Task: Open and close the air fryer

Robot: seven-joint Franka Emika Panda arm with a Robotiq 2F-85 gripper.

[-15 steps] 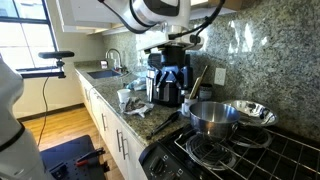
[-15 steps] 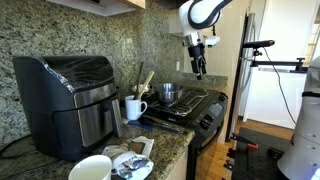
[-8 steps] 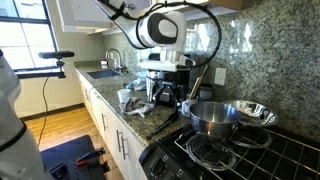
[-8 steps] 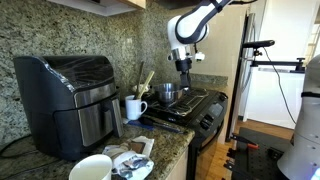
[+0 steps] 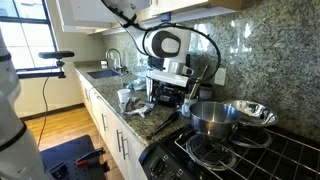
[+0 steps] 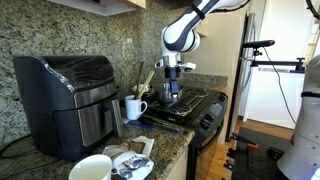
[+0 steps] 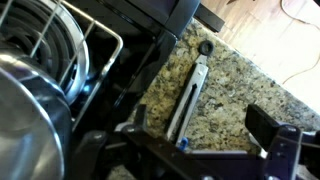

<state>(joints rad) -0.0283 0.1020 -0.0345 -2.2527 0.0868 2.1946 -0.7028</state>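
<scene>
The arm (image 6: pixel 183 32) is coming down from the top in both ext. views, elbow bent, w/ the wrist pointing straight down. The claw (image 6: pixel 172 96) is hanging over the end of the desk (image 7: pixel 245 85) that is meeting the stove (image 6: pixel 197 108), touching nothing. Its fingers (image 7: pixel 272 135) are standing wide apart & holding nothing.

The air fryer (image 6: pixel 68 95) is standing at the back edge of the desk, against the granite wall, drawer looking shut, well apart from the claw. A white mug (image 6: pixel 134 108) is standing btw them.

All the views are showing a long utensil (image 7: pixel 190 95) lying on the desk just beside the stove edge, under the claw. The steel pot (image 5: pixel 215 117) is sitting on the stove grate. An ext. view is showing the claw in front of the air fryer, hiding most of it. It is also showing the sink (image 5: pixel 103 73) at the far end of the desk.
</scene>
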